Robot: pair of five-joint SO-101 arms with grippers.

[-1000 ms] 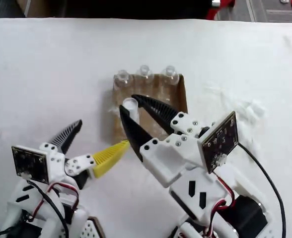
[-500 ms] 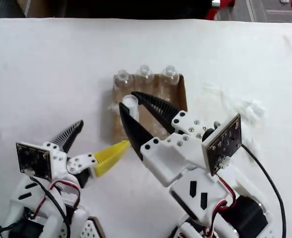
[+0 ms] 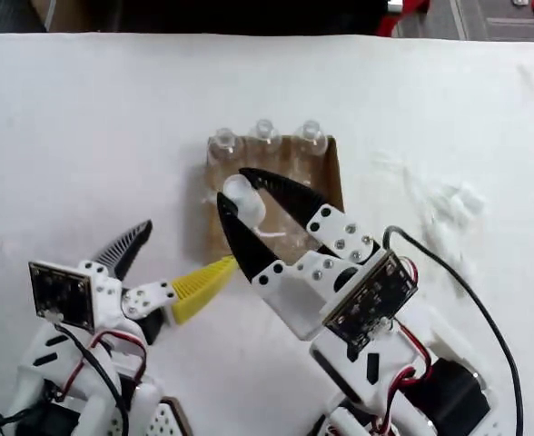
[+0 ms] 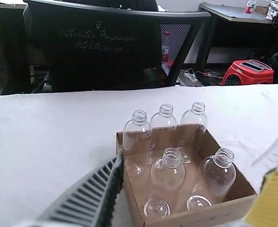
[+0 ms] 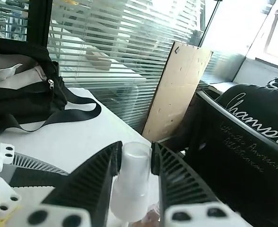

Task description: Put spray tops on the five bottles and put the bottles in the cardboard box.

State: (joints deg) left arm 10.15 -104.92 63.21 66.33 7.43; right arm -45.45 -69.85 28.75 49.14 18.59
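A cardboard box sits mid-table with five clear, uncapped bottles standing in it: three along the far side and two nearer. My right gripper hangs over the box's near left part, shut on a white spray top; its thin tube trails down between the black fingers. My left gripper stands open just in front of the box, one finger grey, the other yellow.
Loose white plastic pieces lie on the white cloth right of the box. The table's far edge runs along the back, with a black chair behind it. Bare cloth lies left of and beyond the box.
My right wrist has rolled, swinging its camera board downward, and the spray top in its fingers has tilted. The left arm has barely moved.
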